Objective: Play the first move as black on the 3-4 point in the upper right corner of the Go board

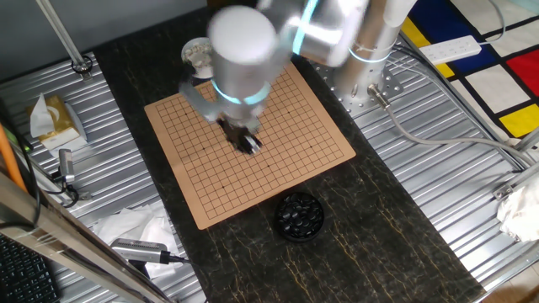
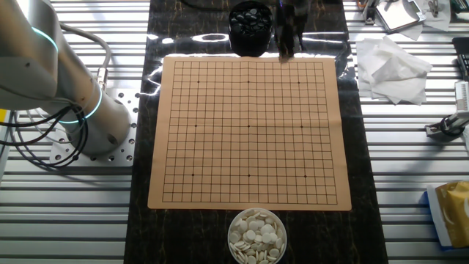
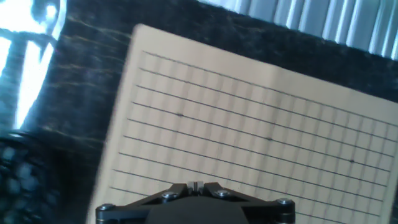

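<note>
I'm watching the two-finger gripper (image 1: 246, 140) hang over the tan wooden Go board (image 1: 320, 147), blurred in one fixed view. In the other fixed view it shows as a dark smear (image 2: 287, 33) at the board's far edge, just beside the round black bowl of black stones (image 2: 249, 26). From these pictures I cannot tell whether the fingers are apart or closed, nor whether a stone sits between them.

The board (image 2: 249, 88) carries nothing: every crossing is bare, so no black stone has been played. The hand view shows only grid lines and star dots on the board (image 3: 261, 124), with the bowl a dark blur at the left. The round bowl of white stones (image 2: 256, 235) sits at the near edge. By my read, the placing itself is all ahead.
</note>
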Available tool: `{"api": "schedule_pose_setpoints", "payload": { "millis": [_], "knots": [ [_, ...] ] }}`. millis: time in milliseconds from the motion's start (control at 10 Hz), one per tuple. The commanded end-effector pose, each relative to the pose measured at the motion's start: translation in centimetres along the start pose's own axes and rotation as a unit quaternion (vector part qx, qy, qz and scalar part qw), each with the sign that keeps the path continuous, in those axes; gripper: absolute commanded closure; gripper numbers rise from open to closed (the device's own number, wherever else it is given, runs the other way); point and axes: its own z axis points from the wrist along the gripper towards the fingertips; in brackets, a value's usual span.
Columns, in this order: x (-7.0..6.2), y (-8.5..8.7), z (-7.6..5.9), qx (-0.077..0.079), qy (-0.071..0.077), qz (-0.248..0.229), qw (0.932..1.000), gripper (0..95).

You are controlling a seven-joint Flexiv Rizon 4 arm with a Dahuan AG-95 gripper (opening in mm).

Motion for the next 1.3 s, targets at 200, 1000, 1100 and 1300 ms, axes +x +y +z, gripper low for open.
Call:
{"api": "schedule_pose_setpoints", "payload": {
  "millis": [200,1000,1100,1300],
  "knots": [
    [-0.85,1.67,-0.28,0.022,0.012,-0.013,0.9996,95.0],
    [-0.86,1.7,-0.23,-0.026,-0.006,0.049,0.9984,95.0],
    [-0.86,1.7,-0.23,-0.021,-0.003,0.027,0.9994,95.0],
    [-0.86,1.7,-0.23,-0.015,0.0,0.005,0.9999,95.0]
  ]
}}
